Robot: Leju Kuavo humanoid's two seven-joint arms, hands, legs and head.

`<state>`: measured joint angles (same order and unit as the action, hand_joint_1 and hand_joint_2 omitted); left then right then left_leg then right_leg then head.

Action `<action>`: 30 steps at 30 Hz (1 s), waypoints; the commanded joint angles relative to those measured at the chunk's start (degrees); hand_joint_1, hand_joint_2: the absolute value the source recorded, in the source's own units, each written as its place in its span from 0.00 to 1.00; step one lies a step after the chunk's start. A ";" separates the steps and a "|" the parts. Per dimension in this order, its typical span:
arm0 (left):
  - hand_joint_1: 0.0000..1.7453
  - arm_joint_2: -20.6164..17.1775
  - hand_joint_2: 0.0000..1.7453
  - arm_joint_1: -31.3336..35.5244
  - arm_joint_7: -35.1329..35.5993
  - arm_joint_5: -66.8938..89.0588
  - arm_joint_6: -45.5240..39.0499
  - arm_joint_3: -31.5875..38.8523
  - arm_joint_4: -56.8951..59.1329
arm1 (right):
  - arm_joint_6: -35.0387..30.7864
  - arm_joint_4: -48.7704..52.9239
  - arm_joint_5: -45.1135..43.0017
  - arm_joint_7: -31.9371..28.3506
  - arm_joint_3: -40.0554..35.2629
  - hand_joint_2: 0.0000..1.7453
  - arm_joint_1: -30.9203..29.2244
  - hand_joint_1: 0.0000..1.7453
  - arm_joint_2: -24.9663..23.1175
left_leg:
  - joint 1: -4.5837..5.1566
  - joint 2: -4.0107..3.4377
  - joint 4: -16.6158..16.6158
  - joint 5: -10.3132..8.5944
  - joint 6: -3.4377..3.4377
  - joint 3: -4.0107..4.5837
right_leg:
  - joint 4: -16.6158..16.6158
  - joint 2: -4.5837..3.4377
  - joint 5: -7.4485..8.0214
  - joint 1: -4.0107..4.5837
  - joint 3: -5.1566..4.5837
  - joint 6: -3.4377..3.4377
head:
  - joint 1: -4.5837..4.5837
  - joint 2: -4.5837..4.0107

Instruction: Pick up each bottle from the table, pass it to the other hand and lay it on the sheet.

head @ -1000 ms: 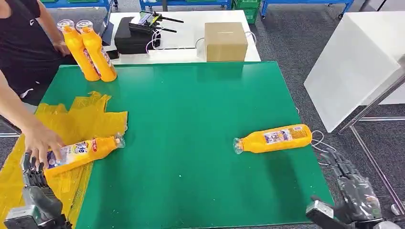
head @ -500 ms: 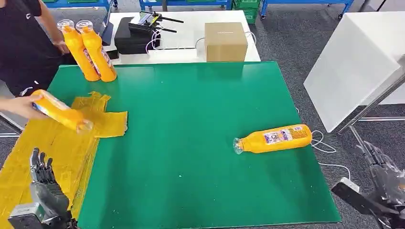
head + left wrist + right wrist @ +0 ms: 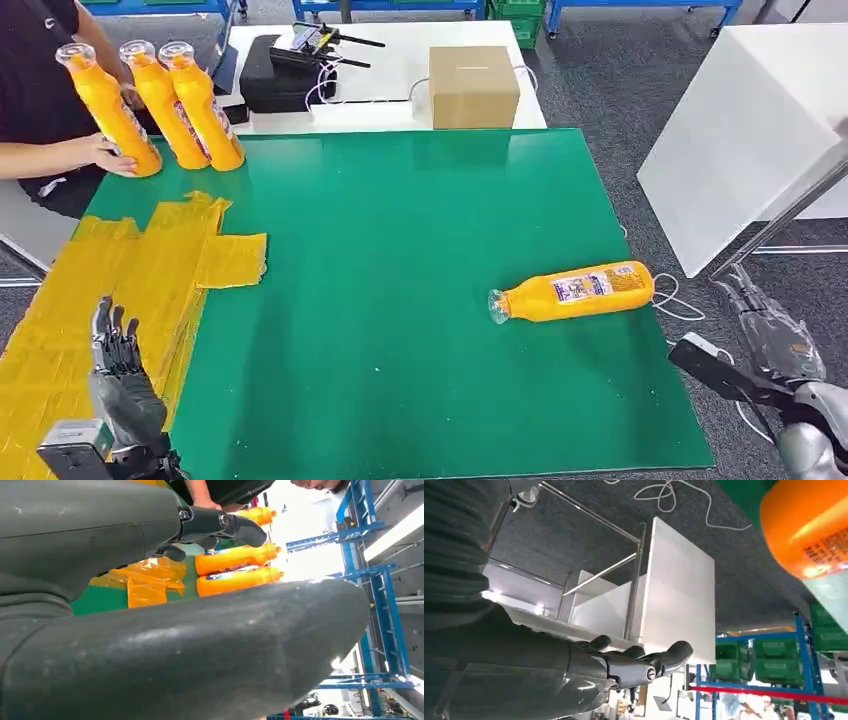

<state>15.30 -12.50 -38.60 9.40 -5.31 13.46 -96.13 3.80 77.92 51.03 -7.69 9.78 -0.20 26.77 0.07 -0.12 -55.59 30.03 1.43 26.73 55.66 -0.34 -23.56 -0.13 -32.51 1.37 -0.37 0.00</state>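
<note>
Third bottle (image 3: 108,110) now upright beside the pair, person's hand (image 3: 105,153) on it; both robot hands empty, fingers apart.

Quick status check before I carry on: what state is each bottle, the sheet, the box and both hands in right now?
Lying bottle: on its side on the green table, near the right edge.
Three standing bottles: upright at the far left corner; a person's hand touches the leftmost.
Yellow sheet: spread flat, nothing on it.
Cardboard box: closed.
Left hand: empty, fingers apart, over the sheet.
Right hand: empty, fingers apart, off the table's right edge.
</note>
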 commanded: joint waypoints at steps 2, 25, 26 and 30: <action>0.00 -2.09 0.00 0.30 0.87 -0.41 -0.23 -3.34 -0.07 | -0.50 -15.08 1.79 1.98 -13.64 1.00 -13.42 0.00 -2.54 | -0.07 -0.36 0.07 0.01 -0.06 -0.16 | -0.11 -0.31 0.12 0.07 0.07 -0.01 | 0.02 0.00; 0.00 -3.49 0.00 1.62 1.88 -1.25 1.20 -4.67 0.59 | 0.66 -35.61 3.30 2.20 -27.36 1.00 -31.87 0.00 -4.71 | -0.02 -0.20 0.03 -0.03 -0.07 -0.13 | -0.04 -0.17 0.08 0.03 0.02 -0.02 | 0.00 0.00; 0.00 -3.54 0.00 1.65 1.90 -1.27 1.23 -4.65 0.59 | 0.66 -35.64 3.32 2.21 -27.41 1.00 -32.17 0.00 -4.82 | -0.04 -0.25 0.07 -0.02 -0.10 -0.19 | -0.09 -0.22 0.09 0.05 0.07 -0.02 | 0.00 0.00; 0.00 -3.54 0.00 1.65 1.90 -1.27 1.23 -4.65 0.59 | 0.66 -35.64 3.32 2.21 -27.41 1.00 -32.17 0.00 -4.82 | -0.05 -0.17 0.04 -0.03 -0.10 -0.15 | -0.05 -0.15 0.06 0.05 0.06 -0.01 | -0.02 0.00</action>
<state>13.60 -11.88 -37.13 8.28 -4.17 9.95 -96.67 4.07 50.27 54.36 -5.57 -13.40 -26.43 24.13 0.08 -0.12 -55.61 29.97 1.41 26.70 55.69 -0.32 -23.55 -0.13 -32.52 1.37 -0.39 0.00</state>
